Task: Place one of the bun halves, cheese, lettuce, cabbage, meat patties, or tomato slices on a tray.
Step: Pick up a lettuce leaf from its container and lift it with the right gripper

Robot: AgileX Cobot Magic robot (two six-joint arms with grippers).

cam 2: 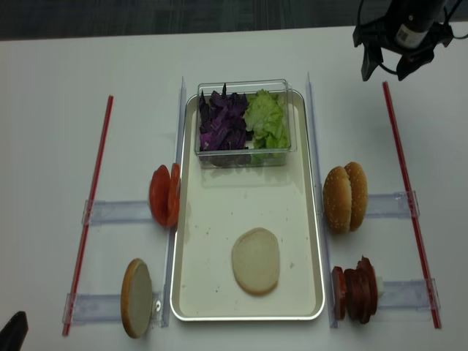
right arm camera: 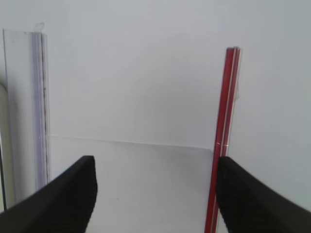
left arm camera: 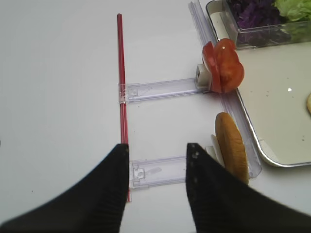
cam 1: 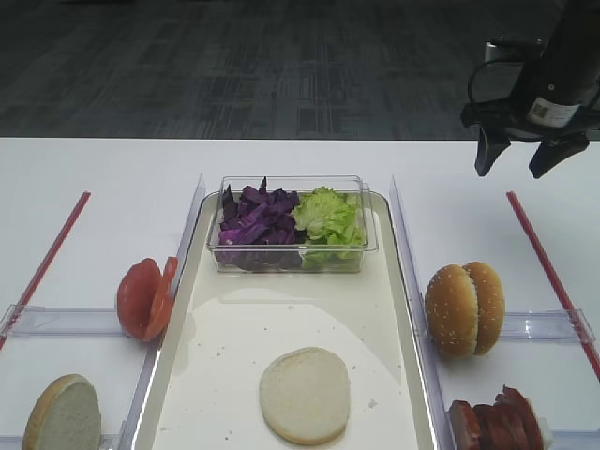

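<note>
A pale bun half (cam 1: 305, 394) (cam 2: 256, 261) lies cut face up on the cream tray (cam 1: 234, 347) (cam 2: 212, 219). At the tray's far end a clear tub holds purple cabbage (cam 1: 256, 220) and lettuce (cam 1: 328, 217). Tomato slices (cam 1: 145, 298) (left arm camera: 223, 66) and another bun half (cam 1: 64, 412) (left arm camera: 231, 148) stand left of the tray. Sesame bun halves (cam 1: 464, 307) and meat patties (cam 1: 497, 422) stand on its right. My right gripper (cam 1: 512, 169) (right arm camera: 155, 162) hangs open and empty over the far right table. My left gripper (left arm camera: 158, 148) is open and empty near the left front. Cheese is out of view.
Red strips (cam 1: 539, 248) (left arm camera: 121, 73) run along both sides of the table. Clear plastic holders (left arm camera: 160, 89) carry the upright food. Clear rails (right arm camera: 39, 107) border the tray. The tub wall (cam 1: 281, 261) rises above the tray floor.
</note>
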